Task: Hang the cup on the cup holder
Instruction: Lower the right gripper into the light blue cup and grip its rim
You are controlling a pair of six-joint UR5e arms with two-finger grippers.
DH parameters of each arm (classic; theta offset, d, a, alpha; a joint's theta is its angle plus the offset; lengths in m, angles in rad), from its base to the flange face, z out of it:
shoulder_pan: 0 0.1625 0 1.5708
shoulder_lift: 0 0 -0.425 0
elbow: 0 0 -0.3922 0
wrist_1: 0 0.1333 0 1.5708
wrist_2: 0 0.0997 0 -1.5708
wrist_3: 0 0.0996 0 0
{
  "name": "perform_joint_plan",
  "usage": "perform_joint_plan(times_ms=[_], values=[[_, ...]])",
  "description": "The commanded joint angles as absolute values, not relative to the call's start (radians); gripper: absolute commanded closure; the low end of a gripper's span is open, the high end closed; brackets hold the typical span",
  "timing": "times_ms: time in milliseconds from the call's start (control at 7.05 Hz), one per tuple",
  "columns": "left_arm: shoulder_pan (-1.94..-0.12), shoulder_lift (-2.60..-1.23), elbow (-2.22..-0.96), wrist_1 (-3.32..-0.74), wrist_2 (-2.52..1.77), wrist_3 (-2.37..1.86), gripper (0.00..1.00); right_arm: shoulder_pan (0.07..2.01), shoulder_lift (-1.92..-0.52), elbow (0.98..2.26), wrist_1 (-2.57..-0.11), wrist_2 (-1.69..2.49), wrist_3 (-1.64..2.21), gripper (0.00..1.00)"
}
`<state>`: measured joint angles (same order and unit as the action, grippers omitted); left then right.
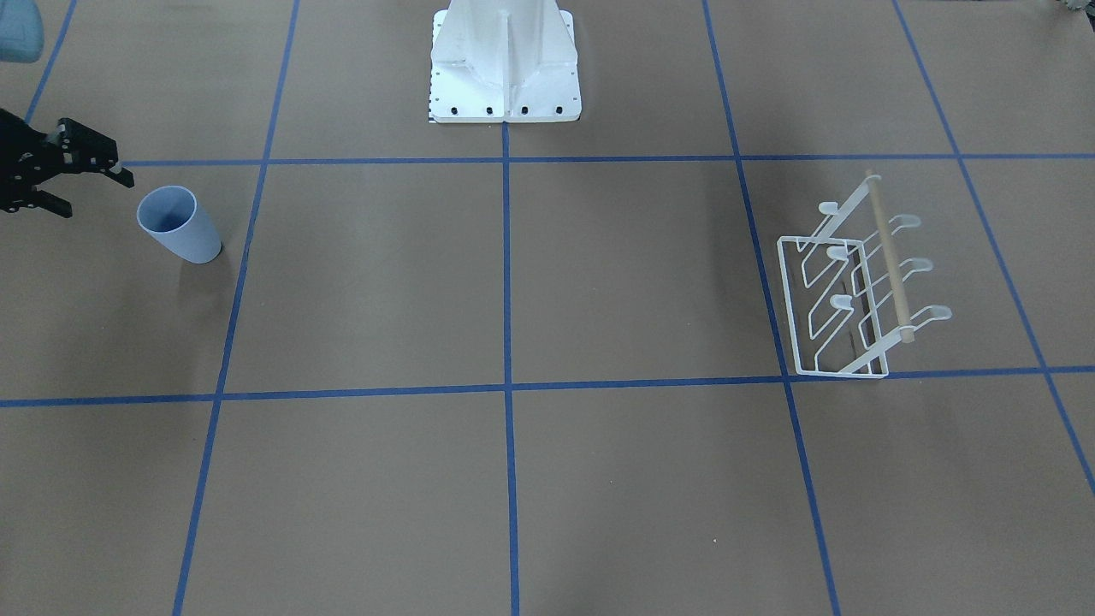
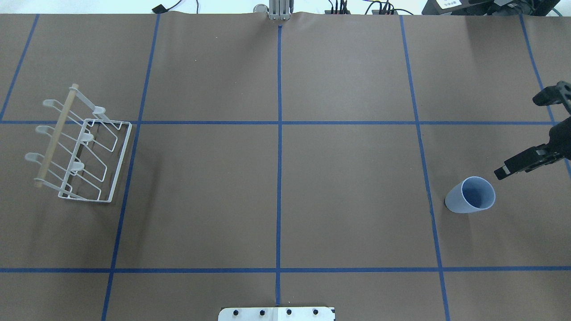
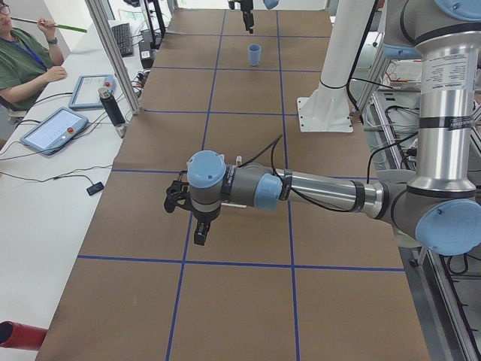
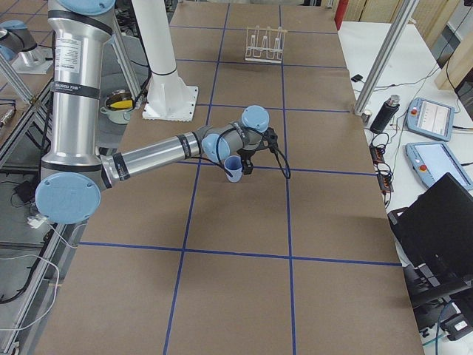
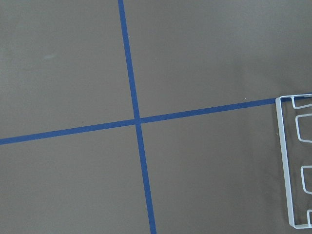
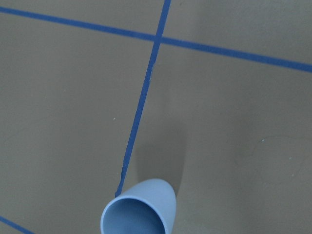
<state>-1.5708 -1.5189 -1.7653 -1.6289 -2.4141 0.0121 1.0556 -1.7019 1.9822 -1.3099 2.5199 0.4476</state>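
Observation:
The cup (image 2: 470, 195) is a light blue-grey tumbler. It stands upright, mouth up, on the brown table, and also shows in the front view (image 1: 178, 224) and at the bottom of the right wrist view (image 6: 139, 209). My right gripper (image 2: 519, 136) is open and empty. It hovers just beside the cup without touching it, as the front view (image 1: 94, 195) shows too. The cup holder (image 2: 80, 147) is a white wire rack with a wooden dowel. It stands far across the table (image 1: 860, 282), and its base edge shows in the left wrist view (image 5: 292, 161). My left gripper (image 3: 188, 222) shows only in the left side view, and it is open.
The white robot pedestal (image 1: 505, 68) stands at the middle of the table's robot side. Blue tape lines grid the table. Tablets (image 3: 52, 128) and a seated operator (image 3: 22, 64) are along one side. A pot (image 4: 118, 103) sits beside the pedestal.

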Motion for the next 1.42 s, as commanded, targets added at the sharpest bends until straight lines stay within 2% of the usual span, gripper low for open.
perform_joint_plan(times_ms=[0, 1277], values=[[-1.571, -1.523, -1.763, -1.629, -2.416, 0.011, 0.01, 0.970, -1.723, 1.977, -1.262, 2.499, 0.499, 0.00], [-1.571, -1.523, -1.759, -1.629, -2.416, 0.012, 0.01, 0.953, -1.680, 1.856, -1.262, 2.398, 0.499, 0.02]])
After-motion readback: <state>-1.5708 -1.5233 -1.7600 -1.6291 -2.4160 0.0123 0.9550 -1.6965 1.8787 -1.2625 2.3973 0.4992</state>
